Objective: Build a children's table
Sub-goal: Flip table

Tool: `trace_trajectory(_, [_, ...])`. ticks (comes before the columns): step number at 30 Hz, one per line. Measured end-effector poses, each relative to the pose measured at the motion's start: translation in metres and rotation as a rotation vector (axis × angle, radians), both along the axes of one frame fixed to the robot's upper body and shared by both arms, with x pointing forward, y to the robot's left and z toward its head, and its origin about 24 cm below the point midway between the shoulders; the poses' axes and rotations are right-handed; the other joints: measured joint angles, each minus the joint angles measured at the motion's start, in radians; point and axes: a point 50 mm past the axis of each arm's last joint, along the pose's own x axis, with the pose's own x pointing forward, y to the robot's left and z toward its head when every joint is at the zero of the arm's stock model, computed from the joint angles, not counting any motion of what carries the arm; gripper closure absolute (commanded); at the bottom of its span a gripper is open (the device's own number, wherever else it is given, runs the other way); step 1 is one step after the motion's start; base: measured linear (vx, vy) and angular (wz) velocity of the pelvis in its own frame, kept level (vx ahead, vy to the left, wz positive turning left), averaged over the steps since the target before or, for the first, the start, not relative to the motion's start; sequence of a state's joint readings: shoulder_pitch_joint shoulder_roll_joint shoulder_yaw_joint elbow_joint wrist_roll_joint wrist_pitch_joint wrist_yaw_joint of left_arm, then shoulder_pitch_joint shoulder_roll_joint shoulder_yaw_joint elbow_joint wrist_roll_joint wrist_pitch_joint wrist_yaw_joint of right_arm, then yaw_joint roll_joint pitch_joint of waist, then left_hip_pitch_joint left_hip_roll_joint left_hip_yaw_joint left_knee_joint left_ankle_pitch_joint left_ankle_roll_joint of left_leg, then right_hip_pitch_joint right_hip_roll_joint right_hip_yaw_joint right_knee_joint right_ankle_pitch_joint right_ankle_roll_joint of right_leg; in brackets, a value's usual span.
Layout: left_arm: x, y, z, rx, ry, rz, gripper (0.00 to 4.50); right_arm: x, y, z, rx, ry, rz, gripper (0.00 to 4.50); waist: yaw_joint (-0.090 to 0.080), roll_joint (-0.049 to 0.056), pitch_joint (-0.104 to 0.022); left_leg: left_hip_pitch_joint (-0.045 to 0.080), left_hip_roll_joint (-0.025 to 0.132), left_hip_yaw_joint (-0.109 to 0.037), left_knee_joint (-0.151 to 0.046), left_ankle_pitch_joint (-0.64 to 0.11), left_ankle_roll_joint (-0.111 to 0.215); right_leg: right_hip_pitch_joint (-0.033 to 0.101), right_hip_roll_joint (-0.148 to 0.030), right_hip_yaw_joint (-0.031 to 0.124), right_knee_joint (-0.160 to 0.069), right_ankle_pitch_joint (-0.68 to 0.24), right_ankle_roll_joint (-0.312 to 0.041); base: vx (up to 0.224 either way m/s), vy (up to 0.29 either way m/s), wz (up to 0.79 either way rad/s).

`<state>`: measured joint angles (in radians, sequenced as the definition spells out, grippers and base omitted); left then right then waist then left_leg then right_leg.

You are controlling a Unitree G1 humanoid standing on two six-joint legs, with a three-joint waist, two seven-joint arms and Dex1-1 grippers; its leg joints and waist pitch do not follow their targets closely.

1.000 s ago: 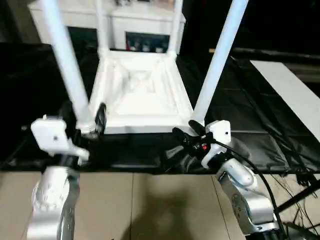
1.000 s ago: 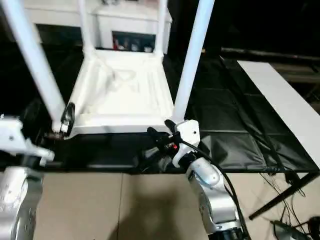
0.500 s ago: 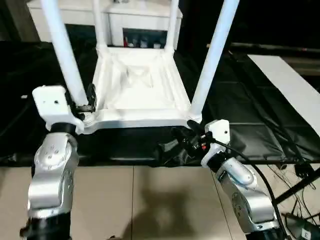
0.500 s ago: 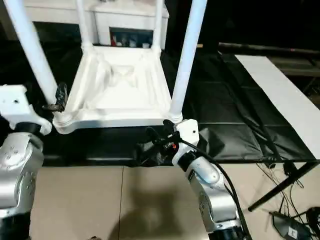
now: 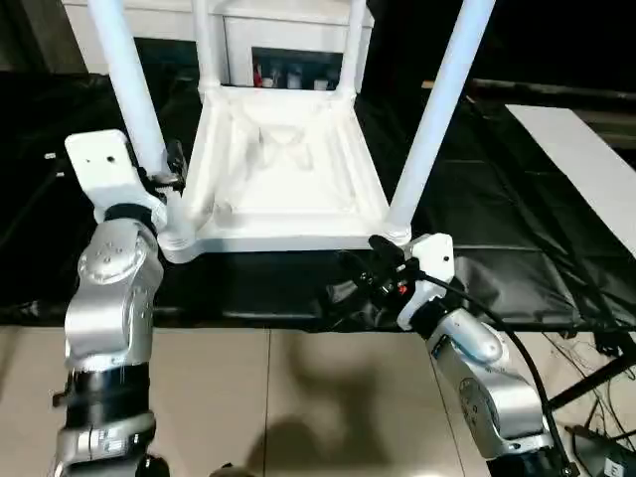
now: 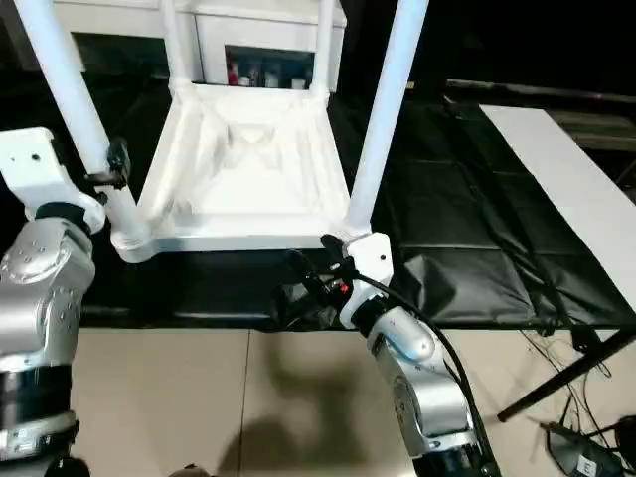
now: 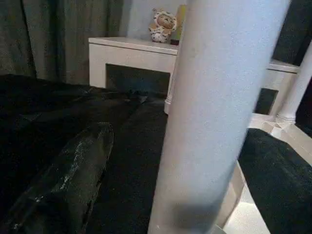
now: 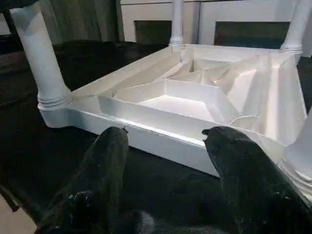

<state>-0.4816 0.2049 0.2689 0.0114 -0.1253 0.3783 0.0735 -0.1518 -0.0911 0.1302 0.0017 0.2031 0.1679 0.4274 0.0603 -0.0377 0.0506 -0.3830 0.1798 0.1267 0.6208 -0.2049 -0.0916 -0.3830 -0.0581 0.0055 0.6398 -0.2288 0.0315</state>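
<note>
Since a second ago, left gripper (image 5: 169, 169) has moved forward to the near-left leg (image 5: 127, 79), fingers spread around it; right gripper (image 5: 366, 266) hangs half-open, empty, before the tabletop (image 5: 288, 234).

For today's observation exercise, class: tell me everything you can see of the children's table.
The children's table lies upside down on a black cloth, its ribbed underside facing up. It looks like white plastic: a square top with four round tapered legs standing upright in its corner sockets. The left end effector stands open around the near left leg; the right end effector hangs just before the near edge.
</note>
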Motion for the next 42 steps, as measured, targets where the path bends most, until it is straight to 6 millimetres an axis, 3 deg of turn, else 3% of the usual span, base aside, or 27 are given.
trace_trajectory(5, [0.005, 0.001, 0.002, 0.011, 0.009, -0.017, 0.51, -0.002, 0.003, 0.001, 0.025, -0.003, 0.048, 1.63, 0.000, 0.002, 0.001, 0.000, 0.000, 0.000, 0.000, 0.000, 0.000, 0.000, 0.000, -0.001, 0.000, 0.000, 0.000, 0.000, 0.000, 0.00])
trace_trajectory(11, [0.015, 0.001, 0.007, 0.031, 0.034, -0.048, 1.15, -0.015, 0.021, 0.019, 0.091, -0.067, 0.301, 1.63, 0.002, 0.007, 0.003, -0.001, 0.001, -0.002, 0.000, 0.000, 0.000, 0.000, 0.000, -0.003, 0.000, 0.000, 0.000, 0.000, 0.000, 0.00])
trace_trajectory(25, [0.012, -0.001, -0.009, 0.026, 0.128, -0.056, 2.40, -0.014, 0.019, 0.015, 0.062, -0.056, 0.300, 1.63, 0.002, 0.010, 0.004, -0.002, 0.004, -0.002, 0.000, 0.000, -0.001, 0.000, 0.000, -0.007, 0.000, 0.000, -0.001, 0.000, 0.000, 0.00])
trace_trajectory(35, [0.011, -0.004, -0.008, 0.005, 0.128, -0.054, 2.58, -0.014, 0.020, 0.015, 0.047, -0.072, 0.295, 1.63, 0.002, 0.014, 0.007, -0.003, 0.004, -0.002, 0.000, 0.000, -0.001, 0.001, 0.000, -0.007, -0.002, 0.000, -0.001, 0.000, 0.000, 0.00])
trace_trajectory(38, [0.010, -0.007, -0.009, -0.057, 0.123, -0.055, 2.59, -0.013, 0.019, 0.013, 0.044, -0.063, 0.279, 1.63, 0.002, 0.020, 0.009, -0.004, 0.004, -0.001, 0.000, 0.000, -0.001, 0.001, -0.001, -0.007, -0.003, 0.000, -0.001, 0.000, 0.000, 0.00])
trace_trajectory(42, [0.008, -0.016, -0.011, -0.186, 0.111, -0.039, 2.59, -0.010, 0.018, 0.004, 0.046, -0.014, 0.211, 1.63, 0.006, 0.037, 0.007, -0.006, 0.004, 0.003, -0.001, 0.002, 0.002, 0.001, -0.003, -0.007, -0.007, 0.000, -0.001, 0.000, 0.000, 0.00])
